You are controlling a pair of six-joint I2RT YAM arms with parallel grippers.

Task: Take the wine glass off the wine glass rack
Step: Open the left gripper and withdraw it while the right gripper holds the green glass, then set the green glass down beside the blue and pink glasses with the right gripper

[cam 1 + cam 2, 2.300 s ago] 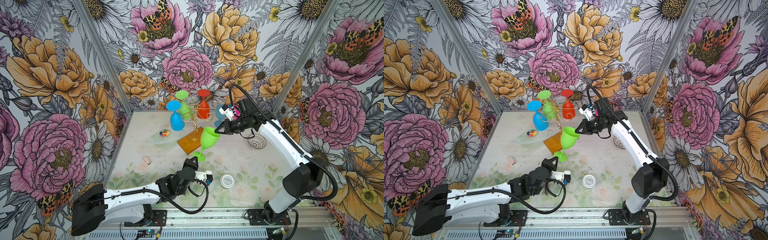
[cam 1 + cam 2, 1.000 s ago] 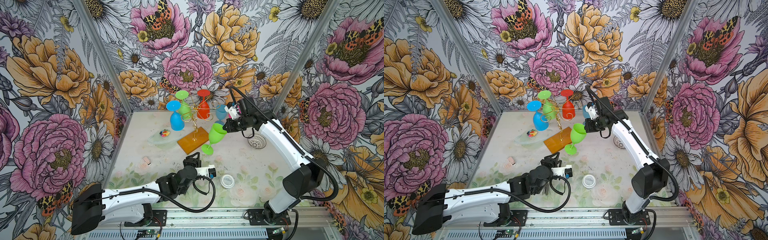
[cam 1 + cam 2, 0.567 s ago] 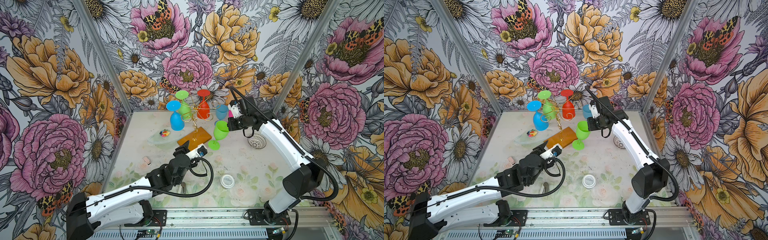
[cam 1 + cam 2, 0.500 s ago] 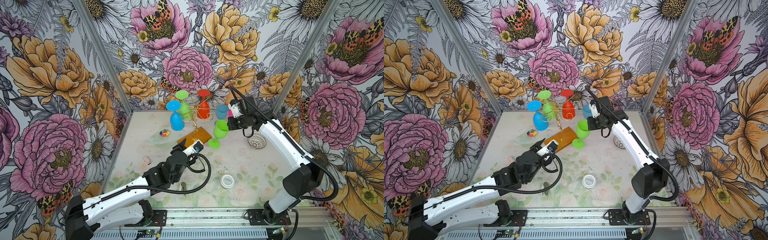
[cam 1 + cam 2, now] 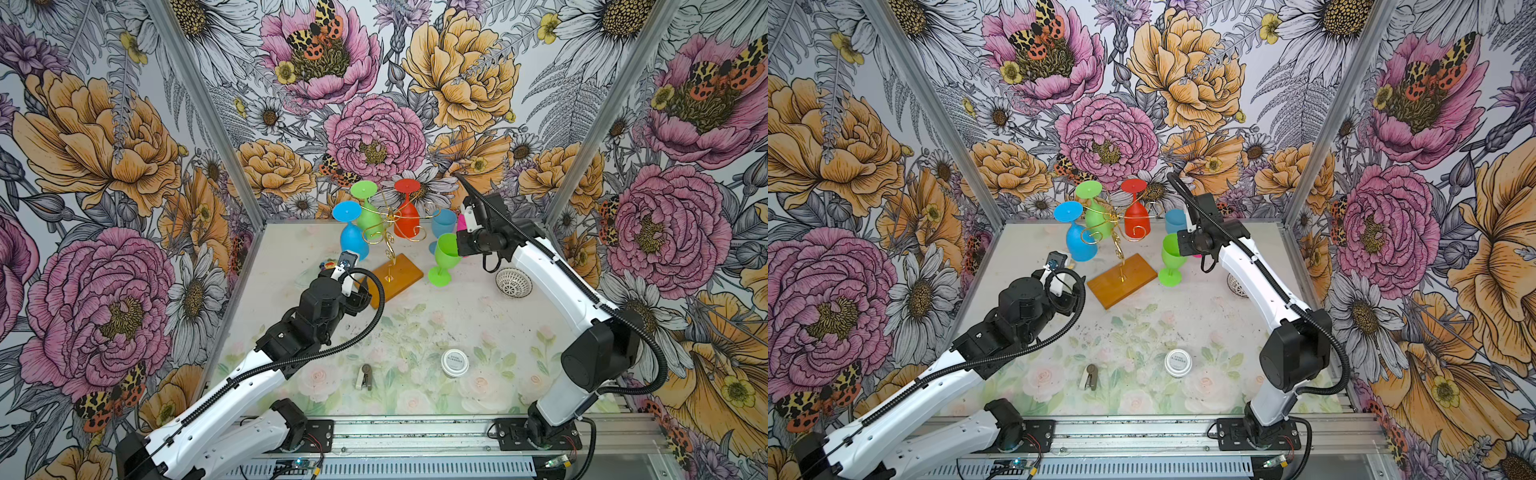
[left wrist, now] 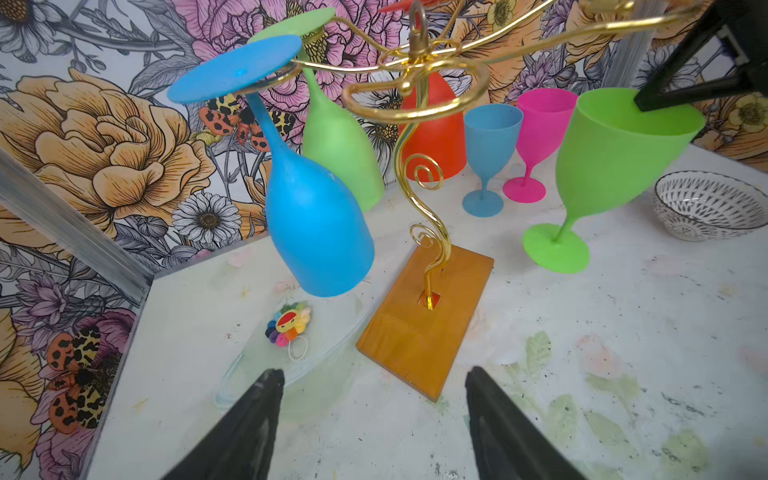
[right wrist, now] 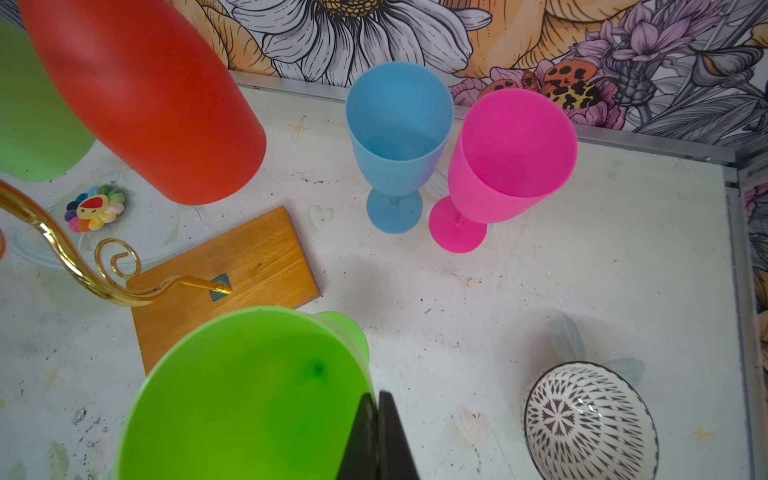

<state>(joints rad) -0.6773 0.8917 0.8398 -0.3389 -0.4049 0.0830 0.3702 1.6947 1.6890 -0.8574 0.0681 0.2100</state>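
Note:
The wine glass rack's wooden base (image 5: 395, 276) (image 6: 424, 316) carries a gold wire stem. Three glasses hang upside down from its arms: blue (image 5: 353, 243), green (image 5: 368, 216) and red (image 5: 409, 220). My right gripper (image 7: 378, 399) (image 5: 459, 249) is shut on the rim of a green wine glass (image 5: 444, 257) (image 6: 615, 158). This glass is off the rack, upright and slightly tilted just right of the base. I cannot tell whether its foot touches the table. My left gripper (image 6: 374, 378) (image 5: 361, 291) is open and empty, just short of the base's near corner.
A light-blue glass (image 7: 397, 137) and a pink glass (image 7: 507, 158) stand by the back wall. A patterned bowl (image 5: 514, 282) sits at the right. A clear dish holds a flower charm (image 6: 289, 324) left of the base. A white lid (image 5: 455, 361) and a small clip (image 5: 365, 376) lie near the front.
My left arm has lifted from the front of the table, swung back toward the rack base and opened its jaws. The right gripper has carried the green glass rightward and brought it upright.

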